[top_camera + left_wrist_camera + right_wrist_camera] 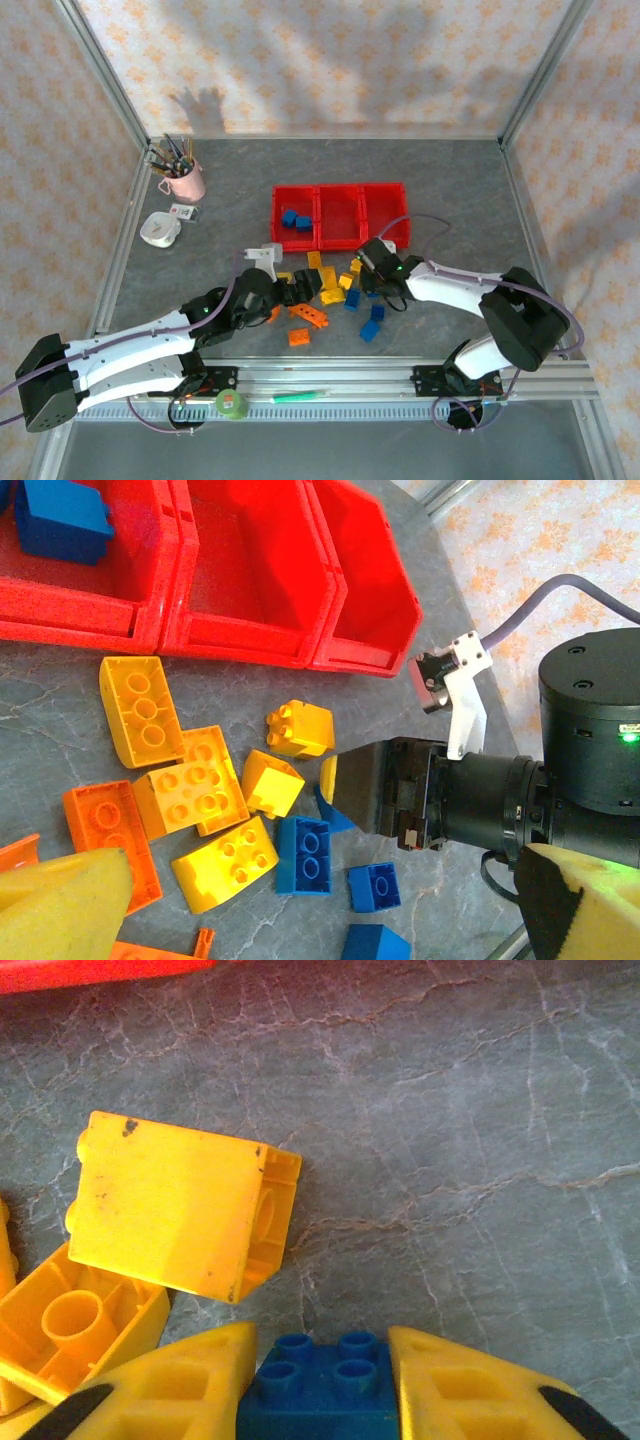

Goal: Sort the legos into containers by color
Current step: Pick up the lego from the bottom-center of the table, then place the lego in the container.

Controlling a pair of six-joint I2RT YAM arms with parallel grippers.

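Note:
The three joined red containers (340,215) (250,580) stand at mid-table, and the left one holds blue legos (296,219) (60,520). Yellow, orange and blue legos (330,295) lie scattered in front of them. My right gripper (362,262) (320,1360) is shut on a blue brick (320,1395), low over the table beside a yellow brick (180,1210). My left gripper (292,293) (320,920) hangs open over the pile, its yellow fingertips (60,890) wide apart above yellow bricks (190,800), an orange brick (105,825) and blue bricks (303,855).
A pink cup of pens (183,180) and a white round object (160,230) sit at the back left. A green tape roll (232,404) and a green pen (300,396) lie on the front rail. Both arms crowd the pile from either side.

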